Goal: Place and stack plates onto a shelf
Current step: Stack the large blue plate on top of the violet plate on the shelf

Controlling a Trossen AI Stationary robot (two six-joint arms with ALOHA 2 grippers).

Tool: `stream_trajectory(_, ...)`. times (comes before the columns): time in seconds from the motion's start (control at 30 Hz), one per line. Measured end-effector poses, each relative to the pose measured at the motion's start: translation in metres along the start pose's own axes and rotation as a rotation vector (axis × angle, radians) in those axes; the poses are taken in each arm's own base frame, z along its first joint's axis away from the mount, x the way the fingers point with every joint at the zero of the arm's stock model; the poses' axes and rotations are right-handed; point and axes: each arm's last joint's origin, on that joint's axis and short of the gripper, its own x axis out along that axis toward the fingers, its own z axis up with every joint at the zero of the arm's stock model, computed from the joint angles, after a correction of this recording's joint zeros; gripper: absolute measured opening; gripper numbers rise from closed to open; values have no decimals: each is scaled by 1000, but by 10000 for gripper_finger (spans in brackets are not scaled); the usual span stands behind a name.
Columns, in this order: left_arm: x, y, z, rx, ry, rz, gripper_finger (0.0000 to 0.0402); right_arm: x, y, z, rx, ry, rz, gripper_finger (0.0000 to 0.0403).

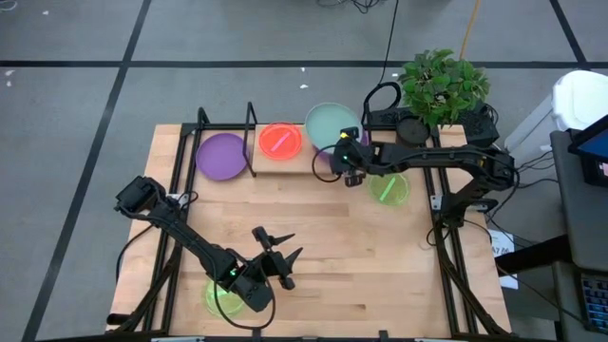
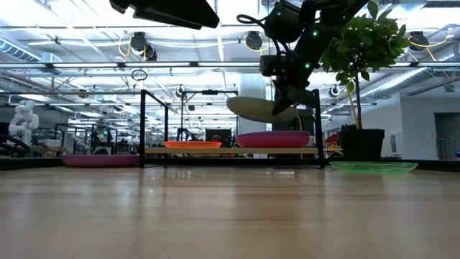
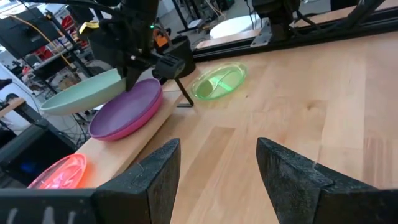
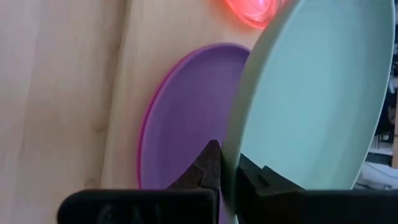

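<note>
The shelf (image 1: 302, 163) stands along the table's far edge. On it lie a red-orange plate (image 1: 280, 141) and a purple plate (image 1: 326, 163) with a magenta edge under it (image 2: 273, 138). My right gripper (image 1: 348, 152) is shut on a teal plate (image 1: 331, 122) held above the purple one. Another purple plate (image 1: 222, 155) lies at the shelf's left end. A green plate (image 1: 388, 187) lies on the table right of the shelf. My left gripper (image 1: 278, 249) is open and empty near the front edge, with a second green plate (image 1: 220, 300) under its arm. My right gripper pinches the teal plate's rim (image 4: 231, 163) at its near side, one finger (image 4: 208, 165) under the plate and one (image 4: 264, 179) on its upper face. The fingers come from the table's right. The plate is lifted clear and tilted above the purple plate (image 2: 262, 108).
A potted plant (image 1: 442, 84) stands at the far right corner behind the right arm's base. The shelf's black end frames (image 2: 142, 128) rise above the plank. Bare wood lies across the table's middle (image 1: 313, 214).
</note>
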Motion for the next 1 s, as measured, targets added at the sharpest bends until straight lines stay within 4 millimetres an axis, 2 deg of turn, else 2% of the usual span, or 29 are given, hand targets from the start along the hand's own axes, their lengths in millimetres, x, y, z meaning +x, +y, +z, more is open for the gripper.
stream_trajectory(0.33, 0, 0, 0, 4, 2, 0, 216, 2, -2, -5, 103, 26, 8, 2)
stream_trajectory(1.0, 0, -1, 0, -3, 10, -37, 216, 2, 2, -10, 100, 78, 50, 6)
